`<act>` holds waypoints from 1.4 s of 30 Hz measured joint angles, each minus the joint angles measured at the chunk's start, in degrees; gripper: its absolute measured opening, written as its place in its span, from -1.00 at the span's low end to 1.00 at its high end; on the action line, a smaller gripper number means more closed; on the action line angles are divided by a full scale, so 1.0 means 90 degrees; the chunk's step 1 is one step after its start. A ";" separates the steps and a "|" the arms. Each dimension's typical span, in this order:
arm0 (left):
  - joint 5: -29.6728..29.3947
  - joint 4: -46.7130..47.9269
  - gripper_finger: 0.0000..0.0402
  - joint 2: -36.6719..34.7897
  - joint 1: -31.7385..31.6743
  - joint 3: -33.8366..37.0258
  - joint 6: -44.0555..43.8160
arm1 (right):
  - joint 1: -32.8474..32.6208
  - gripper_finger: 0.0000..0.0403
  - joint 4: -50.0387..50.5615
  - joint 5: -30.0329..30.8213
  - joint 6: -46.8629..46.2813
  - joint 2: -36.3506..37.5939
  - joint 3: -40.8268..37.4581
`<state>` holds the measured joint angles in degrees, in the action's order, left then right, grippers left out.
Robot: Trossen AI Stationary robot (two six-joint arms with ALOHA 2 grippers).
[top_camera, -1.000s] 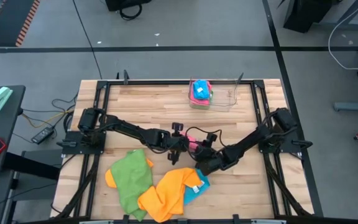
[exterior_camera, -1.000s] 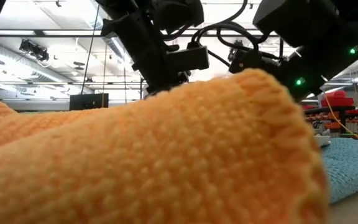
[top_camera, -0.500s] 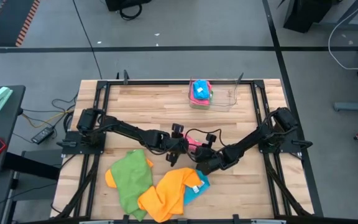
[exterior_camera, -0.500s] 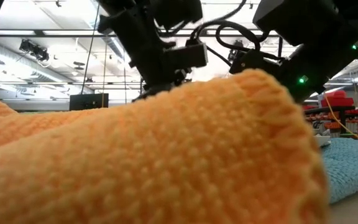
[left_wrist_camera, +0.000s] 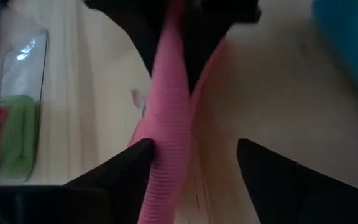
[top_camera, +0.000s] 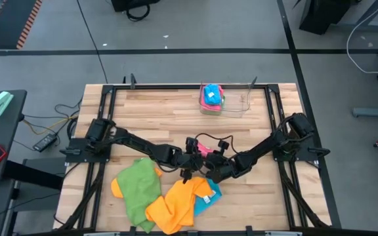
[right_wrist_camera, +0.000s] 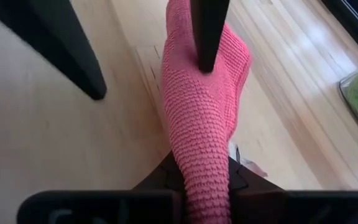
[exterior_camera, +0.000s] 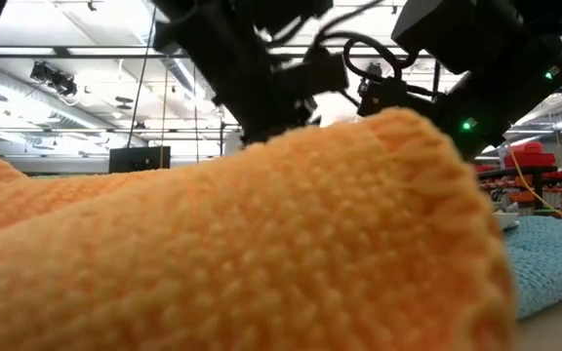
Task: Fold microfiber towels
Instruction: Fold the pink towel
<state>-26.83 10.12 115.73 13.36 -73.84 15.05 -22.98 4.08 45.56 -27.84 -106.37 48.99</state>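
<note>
Above the orange towel (top_camera: pixel 176 203), your right pincer (top_camera: pixel 209 172) grips the pink towel (right_wrist_camera: pixel 201 112) while the left pincer (top_camera: pixel 188 172) stands released, apparently mid-handover; regrasp its free corner next.

Left claw (left_wrist_camera: pixel 194 163): two dark fingers (left_wrist_camera: pixel 114 171) spread apart, a band of cloth between them.
Pink ribbed microfiber towel (left_wrist_camera: pixel 171 118): a narrow strip against one finger, pinched farther off by another dark claw (left_wrist_camera: pixel 185 25).
Pale wooden table (left_wrist_camera: pixel 272 93): below the towel.
Clear plastic tray (left_wrist_camera: pixel 17 112): holds pink and green cloth.
</note>
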 joint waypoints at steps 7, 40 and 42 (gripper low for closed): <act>-0.0352 -0.0135 0.26 0.0283 -0.0128 0.0001 0.0387 | -0.0004 -0.81 -0.0071 -0.0024 -0.0024 0.0000 0.0000; -0.0367 -0.0254 0.39 0.0390 -0.0284 -0.0002 0.1238 | 0.0000 -0.81 -0.0172 -0.0172 0.0013 0.0000 0.0000; -0.0379 -0.0266 0.33 0.0390 -0.0354 -0.0005 0.1238 | 0.0000 -0.81 -0.0194 -0.0170 0.0015 0.0000 0.0000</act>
<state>-30.24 7.73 119.24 10.18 -73.89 26.20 -22.98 2.33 44.03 -27.70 -106.37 48.99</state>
